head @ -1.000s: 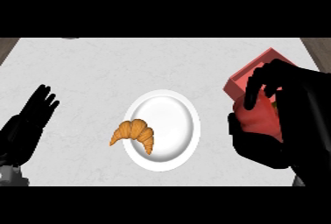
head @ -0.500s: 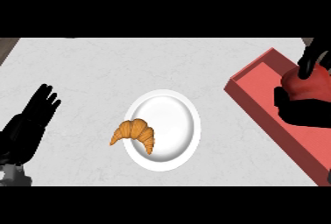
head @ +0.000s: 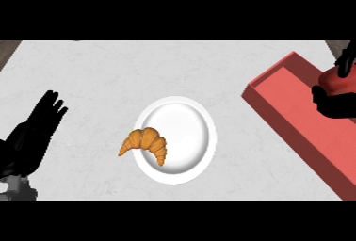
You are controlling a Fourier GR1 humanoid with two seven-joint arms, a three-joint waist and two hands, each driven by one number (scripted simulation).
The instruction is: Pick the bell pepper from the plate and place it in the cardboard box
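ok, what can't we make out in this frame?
- Red object in the right hand, head view: fingers cover most of it, so I cannot tell what it is.
- Red box: cut off by the right edge.
- Left hand, resting open at lower left: forearm cut off.
- Plate and croissant show fully.

A: What's on the tabletop (head: 139,70)?

B: A white plate (head: 188,127) in the middle, with a croissant (head: 146,143) lying over its left rim.

A: And on the right?

B: A red box (head: 292,108), running off the edge. The right hand (head: 334,101) is above it, curled round a red pepper (head: 341,81).

A: The left hand (head: 35,132)?

B: At the left edge, open, fingers up, resting.
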